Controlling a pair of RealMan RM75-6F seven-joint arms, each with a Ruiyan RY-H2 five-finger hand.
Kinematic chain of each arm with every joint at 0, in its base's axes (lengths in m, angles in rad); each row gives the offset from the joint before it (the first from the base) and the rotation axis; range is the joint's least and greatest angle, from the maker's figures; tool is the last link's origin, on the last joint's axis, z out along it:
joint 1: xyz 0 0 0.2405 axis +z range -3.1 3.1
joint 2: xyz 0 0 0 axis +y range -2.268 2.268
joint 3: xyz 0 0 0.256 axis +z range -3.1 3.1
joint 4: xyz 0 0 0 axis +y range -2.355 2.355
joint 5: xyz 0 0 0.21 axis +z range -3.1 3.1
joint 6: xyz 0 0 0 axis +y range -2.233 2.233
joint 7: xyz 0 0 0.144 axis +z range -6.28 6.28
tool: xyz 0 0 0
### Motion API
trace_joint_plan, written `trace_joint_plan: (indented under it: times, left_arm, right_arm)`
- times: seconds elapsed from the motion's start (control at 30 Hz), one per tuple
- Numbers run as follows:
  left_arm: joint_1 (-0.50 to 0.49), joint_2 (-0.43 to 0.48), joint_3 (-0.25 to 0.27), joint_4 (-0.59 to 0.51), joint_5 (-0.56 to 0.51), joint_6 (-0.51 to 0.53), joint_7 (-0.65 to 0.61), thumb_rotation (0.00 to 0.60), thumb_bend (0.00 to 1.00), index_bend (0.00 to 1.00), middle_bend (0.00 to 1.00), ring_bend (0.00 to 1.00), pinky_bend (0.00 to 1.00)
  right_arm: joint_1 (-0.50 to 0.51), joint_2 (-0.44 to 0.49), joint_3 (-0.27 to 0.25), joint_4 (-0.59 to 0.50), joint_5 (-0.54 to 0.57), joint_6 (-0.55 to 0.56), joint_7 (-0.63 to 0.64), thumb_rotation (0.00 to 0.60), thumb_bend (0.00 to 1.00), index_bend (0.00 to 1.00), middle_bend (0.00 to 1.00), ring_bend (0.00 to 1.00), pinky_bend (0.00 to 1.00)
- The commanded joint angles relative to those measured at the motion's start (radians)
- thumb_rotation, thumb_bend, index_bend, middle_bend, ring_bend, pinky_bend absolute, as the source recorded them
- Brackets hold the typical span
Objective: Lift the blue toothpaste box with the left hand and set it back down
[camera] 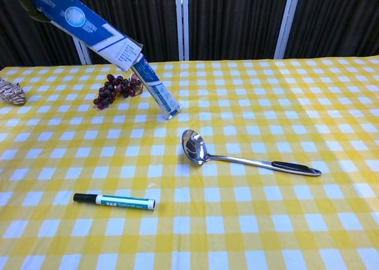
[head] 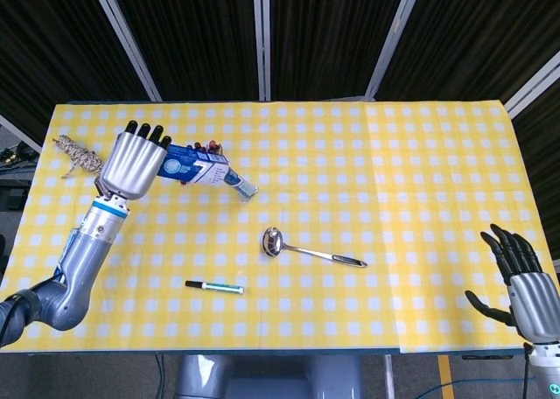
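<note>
My left hand (head: 133, 164) grips the blue toothpaste box (head: 194, 169) by one end, high above the table's left side. The box (camera: 83, 24) slopes steeply down to the right. From its open lower end a toothpaste tube (camera: 155, 92) hangs partway out; whether its tip touches the cloth I cannot tell. In the chest view the left hand is almost wholly cut off at the top left corner. My right hand (head: 525, 290) is at the table's front right corner, fingers spread and holding nothing.
A bunch of dark grapes (camera: 115, 87) lies under the raised box. A rope bundle (head: 79, 158) sits at the far left. A steel ladle (camera: 237, 154) lies mid-table and a marker (camera: 115, 201) near the front edge.
</note>
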Motion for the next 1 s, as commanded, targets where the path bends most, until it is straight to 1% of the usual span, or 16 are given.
trace_joint_plan:
  times: [0.03, 0.1, 0.27, 0.57, 0.63, 0.7, 0.83, 0.93, 1.0]
  left_arm:
    - [-0.022, 0.024, -0.010, -0.013, 0.076, 0.035, 0.017, 0.600, 0.27, 0.53, 0.34, 0.36, 0.39]
    - [-0.026, 0.033, -0.017, -0.027, 0.100, 0.051, 0.013, 0.600, 0.27, 0.53, 0.34, 0.36, 0.39]
    - [-0.029, 0.059, -0.034, -0.064, 0.123, 0.075, 0.030, 0.600, 0.27, 0.53, 0.34, 0.36, 0.39]
    - [-0.014, 0.149, -0.082, -0.181, 0.131, 0.125, 0.023, 0.600, 0.27, 0.53, 0.34, 0.36, 0.39]
    - [-0.008, 0.165, -0.086, -0.204, 0.129, 0.128, 0.017, 0.600, 0.27, 0.53, 0.34, 0.36, 0.39]
    - [0.000, 0.177, -0.083, -0.229, 0.126, 0.127, 0.008, 0.600, 0.27, 0.53, 0.34, 0.36, 0.39]
    - [0.018, 0.174, -0.060, -0.260, 0.099, 0.111, -0.017, 0.600, 0.27, 0.53, 0.34, 0.36, 0.39]
    - [0.032, 0.159, -0.041, -0.282, 0.060, 0.093, -0.038, 0.600, 0.27, 0.52, 0.34, 0.36, 0.39]
    - [0.045, 0.138, -0.020, -0.302, 0.015, 0.071, -0.061, 0.600, 0.27, 0.52, 0.34, 0.36, 0.39]
  right_arm:
    - [0.001, -0.001, -0.001, 0.000, -0.002, -0.001, -0.001, 0.600, 0.12, 0.01, 0.00, 0.00, 0.00]
    - [0.001, -0.001, -0.001, 0.000, -0.004, 0.000, -0.004, 0.600, 0.12, 0.01, 0.00, 0.00, 0.00]
    - [0.000, -0.001, -0.002, -0.002, -0.005, 0.001, -0.005, 0.600, 0.12, 0.01, 0.00, 0.00, 0.00]
    - [-0.002, -0.001, -0.003, -0.004, -0.008, 0.003, -0.009, 0.600, 0.12, 0.01, 0.00, 0.00, 0.00]
    - [-0.002, -0.001, -0.003, -0.005, -0.009, 0.003, -0.011, 0.600, 0.12, 0.01, 0.00, 0.00, 0.00]
    - [-0.002, -0.001, -0.004, -0.006, -0.012, 0.004, -0.014, 0.600, 0.12, 0.01, 0.00, 0.00, 0.00]
    - [-0.003, -0.002, -0.007, -0.008, -0.017, 0.005, -0.020, 0.600, 0.12, 0.01, 0.00, 0.00, 0.00]
    - [-0.003, -0.002, -0.007, -0.010, -0.018, 0.007, -0.022, 0.600, 0.12, 0.01, 0.00, 0.00, 0.00]
    - [-0.003, -0.002, -0.007, -0.010, -0.015, 0.004, -0.025, 0.600, 0.12, 0.01, 0.00, 0.00, 0.00]
